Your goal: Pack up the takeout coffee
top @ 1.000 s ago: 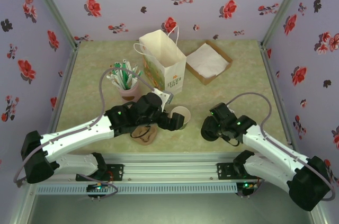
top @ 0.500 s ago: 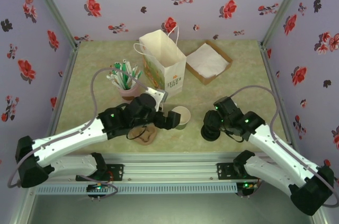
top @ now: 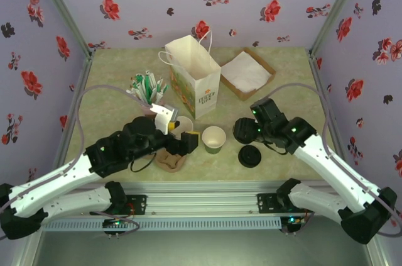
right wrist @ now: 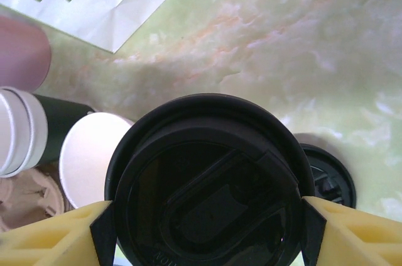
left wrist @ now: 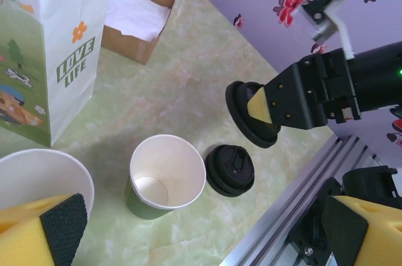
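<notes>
Right claw (right wrist: 207, 228) was clamped on a black lid (right wrist: 210, 197), held tilted above the table (top: 276, 99), just right of the open cup (top: 213, 137). The cup stood upright and uncapped, near the front edge. Left claw (top: 182, 135) had its jaws wide apart and gripped nothing.

The step looked like capping. The lid should go left until centred over the rim, be levelled, then be pressed down evenly. The left claw could steady the cup wall so it doesn't tip.

A second lid (top: 250, 156) lay on the table below the held one. A second cup (left wrist: 38, 178) was cut off at the wrist view's edge, and I couldn't tell if the left pad touched it. The pulp carrier (top: 171, 160) was half under the left arm. The paper bag (top: 193, 74) interior was unseen.
</notes>
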### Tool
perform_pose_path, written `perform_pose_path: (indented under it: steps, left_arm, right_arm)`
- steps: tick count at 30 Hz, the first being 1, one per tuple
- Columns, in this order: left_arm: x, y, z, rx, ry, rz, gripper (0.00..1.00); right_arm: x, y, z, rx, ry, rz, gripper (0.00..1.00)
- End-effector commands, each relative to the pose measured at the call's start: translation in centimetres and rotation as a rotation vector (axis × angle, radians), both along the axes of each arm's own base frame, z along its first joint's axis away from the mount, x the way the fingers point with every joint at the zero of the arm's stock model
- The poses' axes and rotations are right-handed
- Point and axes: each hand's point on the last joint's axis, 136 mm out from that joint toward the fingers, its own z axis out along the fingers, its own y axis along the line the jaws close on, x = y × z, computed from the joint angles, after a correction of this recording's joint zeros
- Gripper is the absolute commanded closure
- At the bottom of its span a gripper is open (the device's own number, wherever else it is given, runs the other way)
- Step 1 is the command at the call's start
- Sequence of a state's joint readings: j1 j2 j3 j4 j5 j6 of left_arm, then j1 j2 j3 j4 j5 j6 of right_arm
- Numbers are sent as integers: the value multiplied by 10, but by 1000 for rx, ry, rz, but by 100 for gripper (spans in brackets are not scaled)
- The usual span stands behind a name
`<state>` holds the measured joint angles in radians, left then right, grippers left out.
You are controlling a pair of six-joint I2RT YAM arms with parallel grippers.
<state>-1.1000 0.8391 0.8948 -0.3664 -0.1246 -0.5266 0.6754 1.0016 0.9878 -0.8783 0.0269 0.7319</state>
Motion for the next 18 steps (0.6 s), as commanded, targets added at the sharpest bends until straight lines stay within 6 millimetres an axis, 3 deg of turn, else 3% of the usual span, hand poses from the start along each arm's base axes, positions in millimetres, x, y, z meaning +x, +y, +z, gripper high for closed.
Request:
perform_pose_path:
  steps: [1,8,18]
  left_arm:
    - [-3,12,1,79,-53,-16,1]
    - [-2,37,-15,195,-21,37,1]
    - [-1,59,-36,209,32,85,1]
  right_arm:
    - [-1,16,7,-26,4,88,27]
    - [3,49,6,-81,31,189,27]
    - [6,75,-1,-163,73,264,27]
